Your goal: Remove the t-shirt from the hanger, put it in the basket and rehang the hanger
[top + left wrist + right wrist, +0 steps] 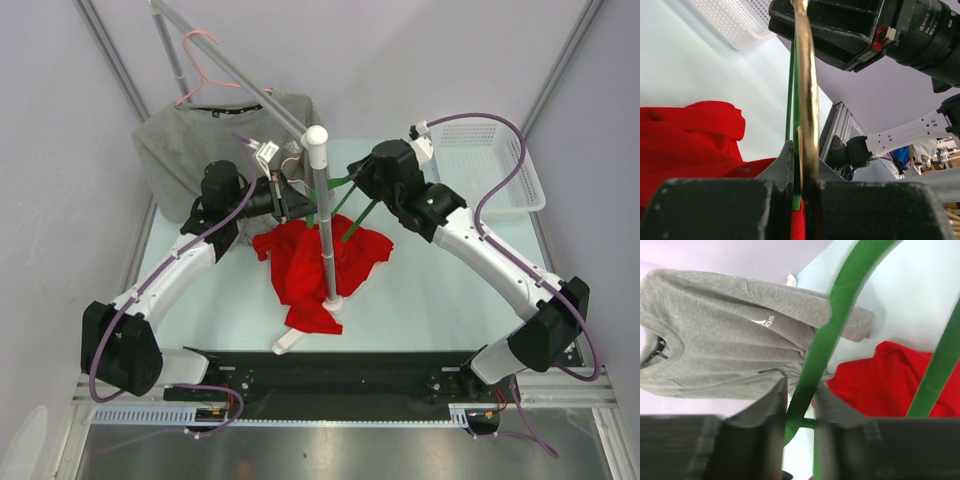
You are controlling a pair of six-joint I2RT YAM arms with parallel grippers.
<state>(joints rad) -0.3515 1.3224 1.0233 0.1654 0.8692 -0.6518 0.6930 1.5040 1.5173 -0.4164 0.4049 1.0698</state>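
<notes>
Lying in a heap on the table (440, 290), the red shirt (300, 265) is in the middle of the top view, spread around the foot of a white pole (322, 200). The green hanger (355, 218) is above it, between the two grippers, and its bars slope down toward the cloth. I cannot tell if any part of the hanger is inside the shirt. The left gripper (290, 200) comes from the left side. In its wrist view the fingers (785, 165) are pressed together on the hanger, pinching the golden hook (807, 75) and the green neck beside it. The red shirt (685, 135) is at the lower left of that view. The right gripper (358, 180) comes from the right side. In its own view the fingers (772, 415) stand on both sides of one green bar (840, 305), close against it, so they seem to pinch it. A grey shirt (190, 140) hangs at the upper left on a pink hanger (205, 70). A white basket (500, 165) stands at the upper right.
</notes>
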